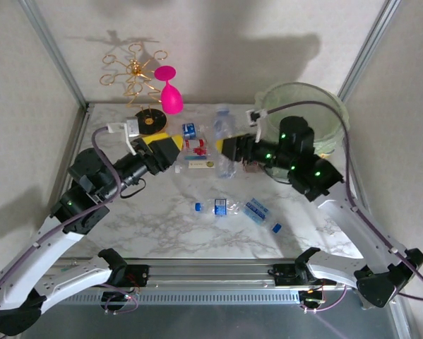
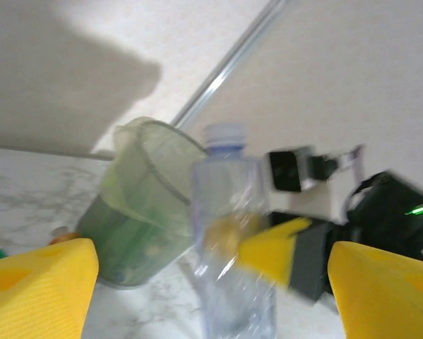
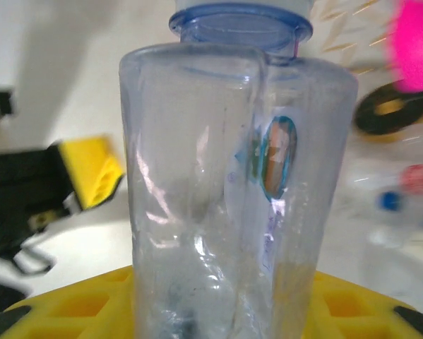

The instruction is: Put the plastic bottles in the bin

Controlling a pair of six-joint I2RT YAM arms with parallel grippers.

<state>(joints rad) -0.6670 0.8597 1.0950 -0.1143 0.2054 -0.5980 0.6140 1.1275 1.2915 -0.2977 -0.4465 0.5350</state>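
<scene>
Marble table [image 1: 162,233]. Lying around its middle: clear bottle [image 1: 216,207], blue-labelled bottle [image 1: 256,210], small blue cap [image 1: 276,227]. Towards far edge, cluster of labelled bottles [image 1: 195,150]. Bin [image 1: 332,121] in far right corner, gold wire rack [image 1: 135,70] far left.

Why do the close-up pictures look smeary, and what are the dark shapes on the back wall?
Top external view: sharp; the arms and the gold wire rack cast shadows on the back wall. Left wrist view: everything smeared, clear bottle included, likely motion blur. Right wrist view: that bottle is crisp, but the pink glass behind is out of focus.
</scene>
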